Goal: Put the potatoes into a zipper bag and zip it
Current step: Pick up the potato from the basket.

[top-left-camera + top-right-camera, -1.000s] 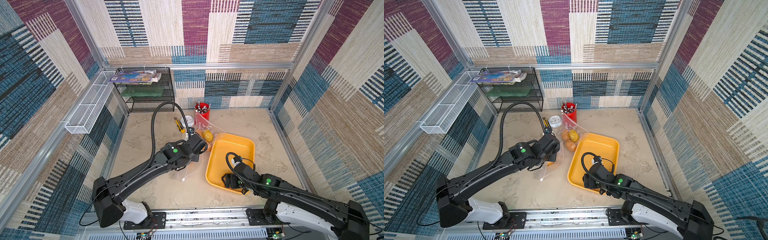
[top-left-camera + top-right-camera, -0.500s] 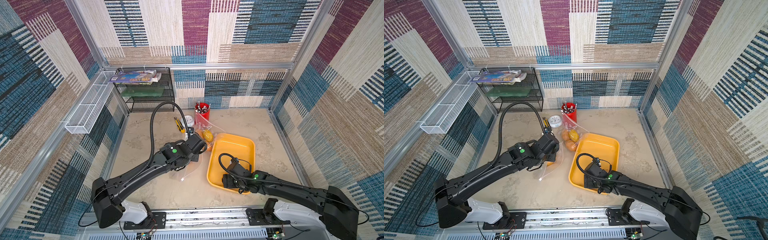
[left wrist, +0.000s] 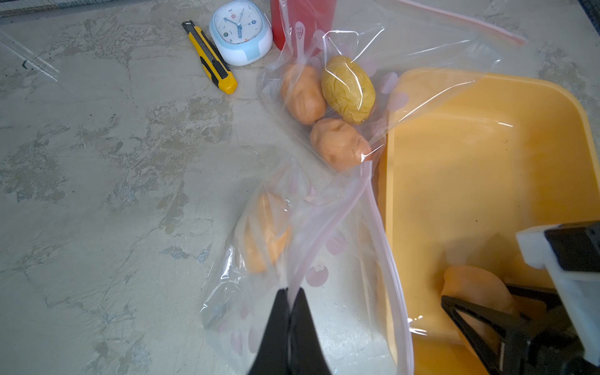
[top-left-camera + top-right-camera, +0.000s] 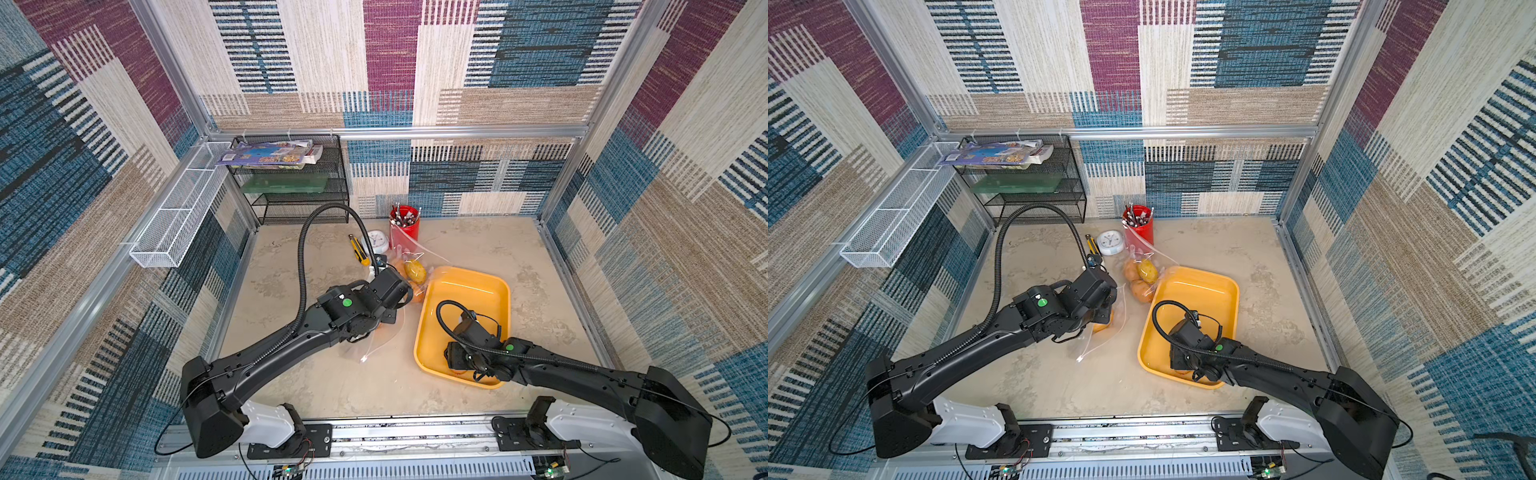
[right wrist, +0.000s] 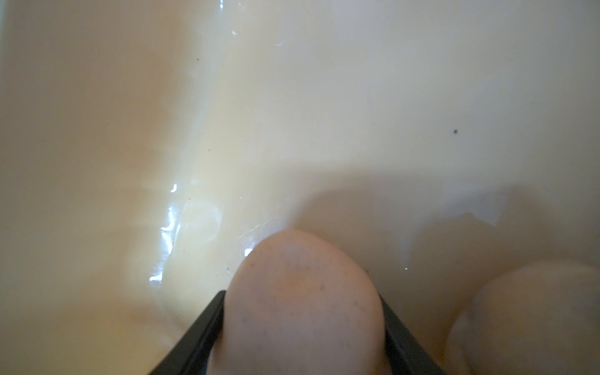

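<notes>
A clear zipper bag (image 3: 324,227) with pink dots lies on the table left of the yellow tray (image 3: 487,146). My left gripper (image 3: 292,292) is shut on the bag's rim near its mouth. In the bag lies one orange potato; a yellow potato (image 3: 348,89) and two orange ones (image 3: 303,94) (image 3: 337,144) lie in a second zipper bag behind it. My right gripper (image 5: 302,295) is down in the tray's near corner (image 4: 428,361). Its fingers press both sides of a tan potato (image 5: 302,259). A second potato (image 5: 526,318) lies beside it in the tray.
Behind the bag stand a red pen cup (image 4: 404,222), a small white clock (image 4: 378,241) and a yellow utility knife (image 4: 358,250). A black wire shelf (image 4: 299,183) fills the back left corner. A white mesh basket (image 4: 178,216) hangs on the left wall.
My right arm has stretched lower over the tray's near corner, and its jaws have narrowed onto a potato. The left arm and the bag have stayed still.
</notes>
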